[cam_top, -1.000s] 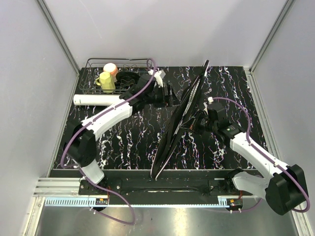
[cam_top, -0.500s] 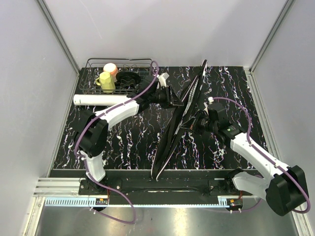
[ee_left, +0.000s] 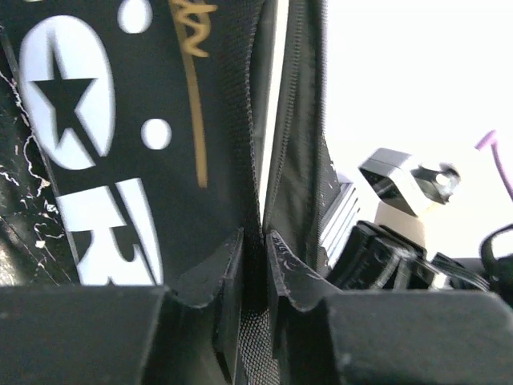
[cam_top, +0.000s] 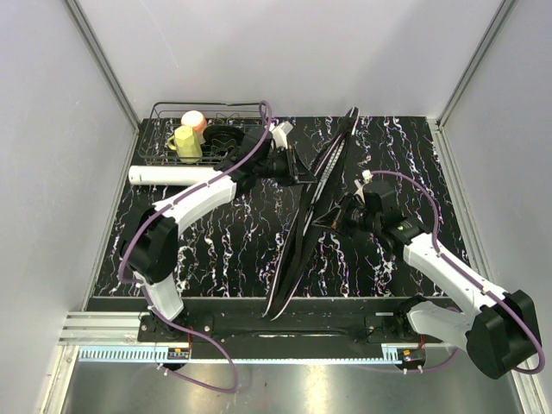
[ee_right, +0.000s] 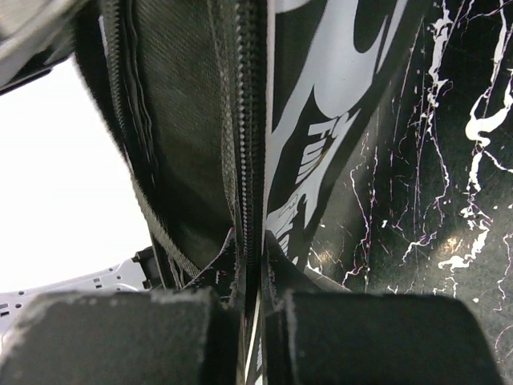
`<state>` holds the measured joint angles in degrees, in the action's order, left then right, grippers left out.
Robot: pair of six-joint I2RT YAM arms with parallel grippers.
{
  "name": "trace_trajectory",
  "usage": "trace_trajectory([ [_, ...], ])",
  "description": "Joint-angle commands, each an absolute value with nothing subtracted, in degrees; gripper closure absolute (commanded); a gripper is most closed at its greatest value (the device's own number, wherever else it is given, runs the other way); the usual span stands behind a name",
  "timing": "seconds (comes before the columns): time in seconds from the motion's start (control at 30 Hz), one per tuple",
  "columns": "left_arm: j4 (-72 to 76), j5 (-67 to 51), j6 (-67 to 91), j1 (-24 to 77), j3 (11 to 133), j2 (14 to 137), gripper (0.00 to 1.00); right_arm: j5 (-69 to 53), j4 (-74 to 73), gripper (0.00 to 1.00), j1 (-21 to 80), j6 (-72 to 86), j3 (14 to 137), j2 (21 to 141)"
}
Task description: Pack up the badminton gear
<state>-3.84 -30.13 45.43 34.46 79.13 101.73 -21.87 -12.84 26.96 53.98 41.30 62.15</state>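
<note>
Right pincer [ee_right: 255, 321]: I am pinching the bag [cam_top: 315, 203] here; my jaws are sitting nearly together with its zipper edge [ee_right: 247, 136] running straight up out from between them.
Left pincer [ee_left: 255, 265]: I am clamping the opposite edge of the same bag; dark fabric is passing between my fingertips [ee_left: 212, 277], the printed panel rising to the left of them.
Bag, from above: it is standing on its long edge between my two pincers, the left one pinching it toward the far end, the right one nearer to me.
White tube [cam_top: 172, 175]: it is lying on the table [cam_top: 224, 250] off to the left of my left pincer, toward that arm's outer side.
Wire basket [cam_top: 211, 129]: it is sitting beyond the tube at the far edge, cups inside; I am leaving it alone.
Rackets, shuttlecocks: I am not seeing them in any view; whether they are inside the bag I cannot tell.
Step in hand: I am judging this as handling the bag's mouth with both arms.
Next move: I am expecting to need both edges held firm while drawing them together or apart, without letting fabric slip.
</note>
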Motion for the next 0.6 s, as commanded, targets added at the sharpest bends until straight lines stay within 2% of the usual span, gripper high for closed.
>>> trace_trajectory([
  [0.0,-3.6,-31.4,43.3,34.5,81.2,93.8,0.78,-21.0,-8.1,1.00,27.1,53.4,41.9,61.3],
  [0.07,-4.5,-31.4,42.8,34.5,80.5,92.0,0.76,-21.0,-8.0,1.00,27.1,53.4,42.0,61.3],
  [0.1,-4.4,-31.8,42.5,34.5,80.3,91.6,0.79,-20.9,-8.1,1.00,27.1,53.3,42.0,61.5],
  [0.2,-4.4,-33.1,43.2,34.5,79.8,91.3,0.99,-21.1,-7.7,1.00,27.1,53.3,42.4,61.8],
  [0.23,-4.3,-33.2,43.4,34.5,79.8,91.1,1.00,-21.2,-7.7,1.00,27.1,53.3,42.6,61.9],
  [0.33,-5.6,-32.8,42.5,34.5,80.1,89.9,1.00,-20.6,-8.3,1.00,27.1,53.3,43.0,61.7],
  [0.37,-9.5,-31.3,41.3,34.5,80.7,89.7,0.98,-20.3,-8.6,1.00,27.0,53.2,43.1,61.3],
  [0.4,-11.8,-30.7,38.6,34.5,81.3,89.2,0.88,-19.4,-8.8,1.00,27.1,53.1,43.3,60.8],
  [0.57,-22.2,-32.4,32.4,34.5,82.7,88.7,0.85,-15.4,-10.8,1.00,27.1,51.1,43.4,58.9],
])
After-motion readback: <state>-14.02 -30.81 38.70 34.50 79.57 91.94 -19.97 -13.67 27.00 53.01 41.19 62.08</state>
